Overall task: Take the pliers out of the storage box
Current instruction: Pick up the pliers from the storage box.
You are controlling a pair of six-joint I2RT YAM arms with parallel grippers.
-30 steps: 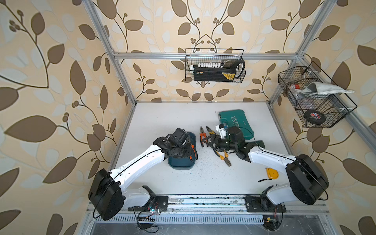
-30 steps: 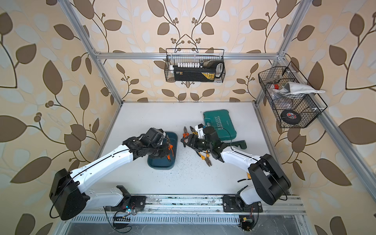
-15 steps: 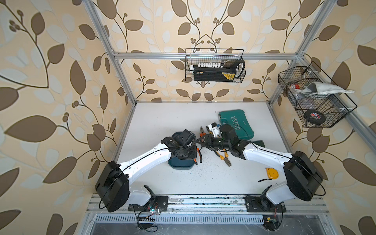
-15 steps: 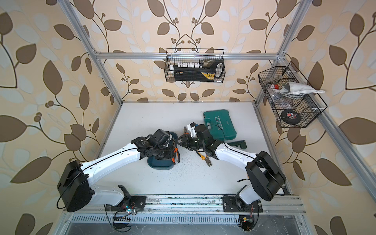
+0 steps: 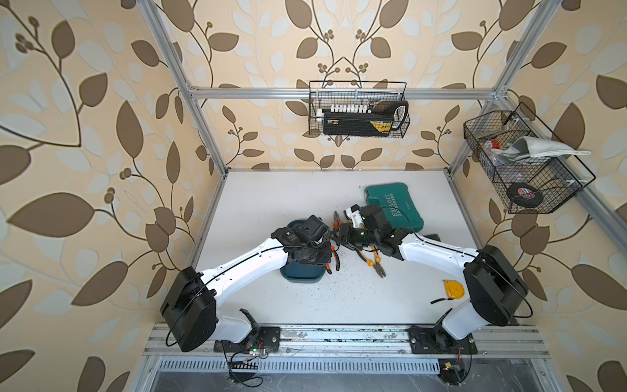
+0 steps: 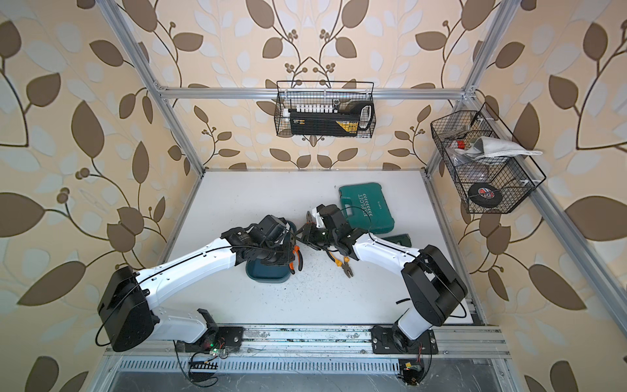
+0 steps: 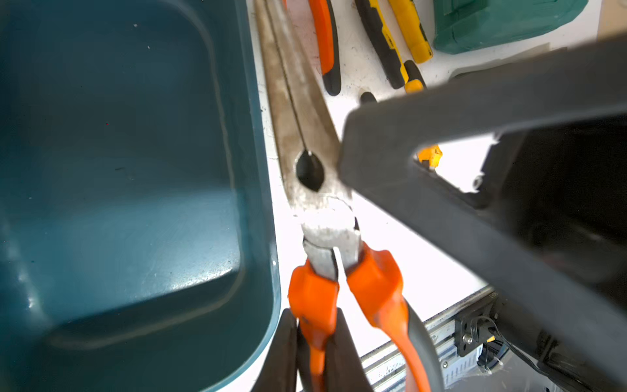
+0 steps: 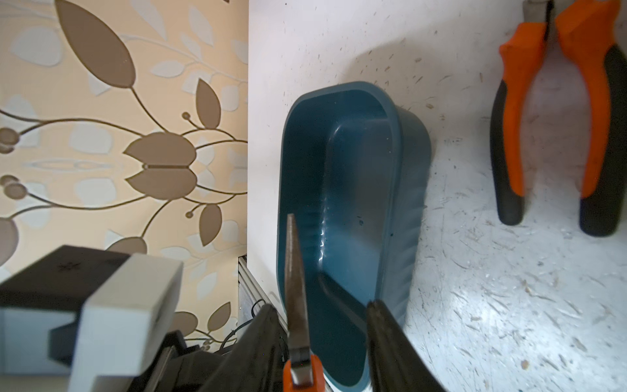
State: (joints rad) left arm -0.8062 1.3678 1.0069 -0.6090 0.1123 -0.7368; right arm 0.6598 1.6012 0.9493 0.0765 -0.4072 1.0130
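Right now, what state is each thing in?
storage box: empty.
long-nose pliers: held by one handle.
left gripper: shut on long-nose pliers.
right gripper: open around their nose.
other orange pliers: lying on table.
yellow pliers: lying on table.
green case: closed.

On the white tabletop (image 6: 251, 200), two white robot arms with black joints reach in from the near rail and meet nose to nose near the middle. The left gripper (image 6: 292, 251) hangs over the right edge of a shallow dark teal plastic tray (image 6: 268, 274). The handles of orange-and-black-handled pliers (image 6: 298, 259) stick out of it toward the rail. The right gripper (image 6: 303, 236) points straight at it, nearly touching; how wide it stands I cannot make out from here. Under the right arm, yellow-and-black-handled pliers (image 6: 340, 263) lie on the bare table. Behind them sits a green plastic tool case (image 6: 368, 207) lettered EXPLOIT. Two black wire baskets (image 6: 325, 108) hang on the walls.
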